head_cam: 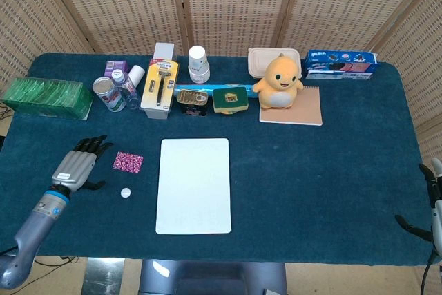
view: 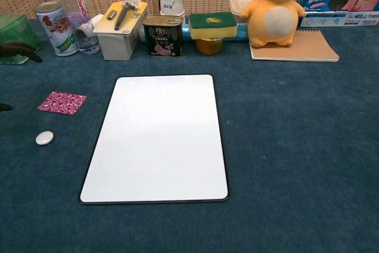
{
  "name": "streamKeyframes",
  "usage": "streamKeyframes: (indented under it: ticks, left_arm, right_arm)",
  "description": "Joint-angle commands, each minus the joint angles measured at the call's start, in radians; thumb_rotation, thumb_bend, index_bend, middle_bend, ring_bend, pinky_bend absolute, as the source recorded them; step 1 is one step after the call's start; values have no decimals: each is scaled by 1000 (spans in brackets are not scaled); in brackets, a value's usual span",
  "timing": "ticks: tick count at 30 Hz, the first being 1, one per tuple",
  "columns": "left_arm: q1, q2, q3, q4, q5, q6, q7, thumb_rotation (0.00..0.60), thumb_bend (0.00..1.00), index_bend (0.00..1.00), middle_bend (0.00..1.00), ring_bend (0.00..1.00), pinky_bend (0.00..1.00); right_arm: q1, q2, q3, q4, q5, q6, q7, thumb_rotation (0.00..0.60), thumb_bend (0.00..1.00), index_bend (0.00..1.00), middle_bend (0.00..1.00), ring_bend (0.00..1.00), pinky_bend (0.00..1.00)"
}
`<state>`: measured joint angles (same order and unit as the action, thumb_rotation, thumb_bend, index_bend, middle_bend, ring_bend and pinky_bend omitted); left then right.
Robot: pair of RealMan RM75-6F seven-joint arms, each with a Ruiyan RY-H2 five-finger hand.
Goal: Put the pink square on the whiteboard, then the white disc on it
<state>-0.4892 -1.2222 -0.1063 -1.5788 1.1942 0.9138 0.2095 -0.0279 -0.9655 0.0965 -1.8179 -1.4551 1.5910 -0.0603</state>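
- Left hand [head_cam: 77, 165] empty, fingers spread, just left of the pink square [head_cam: 128, 162].
- Square lies flat on the tabletop [head_cam: 331, 170]; fingers may push it rather than lift.
- White disc [head_cam: 126, 193] nearby: easily knocked.
- Whiteboard [head_cam: 194, 184] bare; clutter well behind.
- Right hand [head_cam: 431, 202] at the edge, state unclear.

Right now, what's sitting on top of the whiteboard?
Nothing rests on the whiteboard; its whole face shows bare. The pink square and white disc lie on the cloth to its left, near the left robot hand. What is beneath the board is covered.
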Motion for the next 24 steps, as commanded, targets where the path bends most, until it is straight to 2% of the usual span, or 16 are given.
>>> streamKeyframes:
  ticks: [1, 9, 18, 24]
  left_arm:
    - [-49, -56, -21, 41, -80, -33, 72, 600, 193, 146, 0, 0, 34]
    - [-97, -98, -27, 58, -195, -47, 165, 600, 197, 156, 0, 0, 34]
    - [-132, -132, -19, 59, -286, -32, 242, 600, 196, 160, 0, 0, 34]
    - [-153, -165, -11, 86, -335, -32, 275, 600, 198, 197, 0, 0, 34]
  right_arm:
    - [2, 0, 3, -1, 4, -2, -1, 600, 17, 72, 0, 0, 0]
    - [1, 9, 7, -7, 15, -5, 14, 600, 17, 72, 0, 0, 0]
    - [-4, 20, 9, -13, 16, 1, 34, 600, 18, 72, 0, 0, 0]
    - [-3, 23, 8, -13, 17, -4, 40, 600, 17, 72, 0, 0, 0]
